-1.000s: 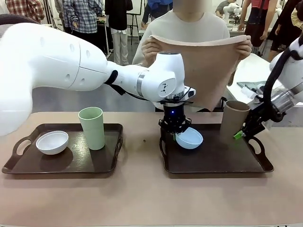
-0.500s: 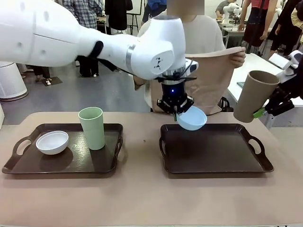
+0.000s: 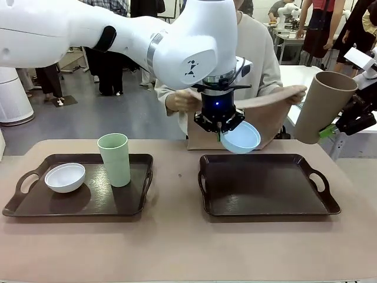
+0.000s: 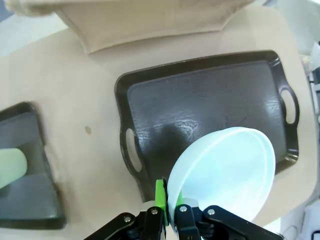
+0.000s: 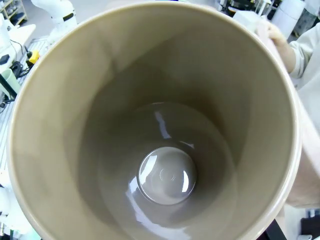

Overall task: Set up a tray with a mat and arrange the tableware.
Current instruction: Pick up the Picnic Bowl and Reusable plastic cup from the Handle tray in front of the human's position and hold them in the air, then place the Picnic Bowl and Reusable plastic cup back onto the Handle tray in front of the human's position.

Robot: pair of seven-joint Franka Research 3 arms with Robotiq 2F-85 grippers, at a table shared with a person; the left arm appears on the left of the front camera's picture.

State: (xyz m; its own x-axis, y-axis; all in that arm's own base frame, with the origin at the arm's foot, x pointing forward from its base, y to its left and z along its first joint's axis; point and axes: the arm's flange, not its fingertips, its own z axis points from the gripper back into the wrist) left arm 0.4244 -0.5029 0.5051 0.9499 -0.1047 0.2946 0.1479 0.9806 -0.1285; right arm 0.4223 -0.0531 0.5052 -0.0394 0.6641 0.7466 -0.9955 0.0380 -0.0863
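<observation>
Risk centres on the two lifted items and the cloth between them.

The left end effector (image 3: 222,132) is clamped narrow on the rim of the light blue round bowl (image 3: 241,137). The bowl hangs tilted in the air above the far left corner of the empty dark brown handled tray (image 3: 268,186), on the right half of the table (image 3: 177,247). The left wrist view shows only a thin section of rim between the pads. A jolt could let the bowl pivot or slip and drop onto this tray.

The right end effector (image 3: 327,132) is closed on the wall of the tall tan-brown tumbler (image 3: 321,112). The tumbler is held tilted in the air above the far right corner of the table.

At the far edge a person holds a beige fabric mat (image 3: 274,115) stretched between both hands, just behind the bowl. Whether cloth and bowl touch cannot be told.

- **Snagging:** the mat is not yet on the tray. If it is laid down while the bowl hangs in its path, the cloth may catch the bowl or the fingers.
- **Collision:** the person's hand (image 3: 297,93) is near the tumbler. Any inward swing of the right arm could strike it.
- **Order error:** lowering either item first would leave no room for the mat.

The white round bowl (image 3: 65,177) and the pale green tumbler (image 3: 115,159) stand on the second dark tray (image 3: 94,203) by the left edge. A low sweep of the left arm could topple the green tumbler.
</observation>
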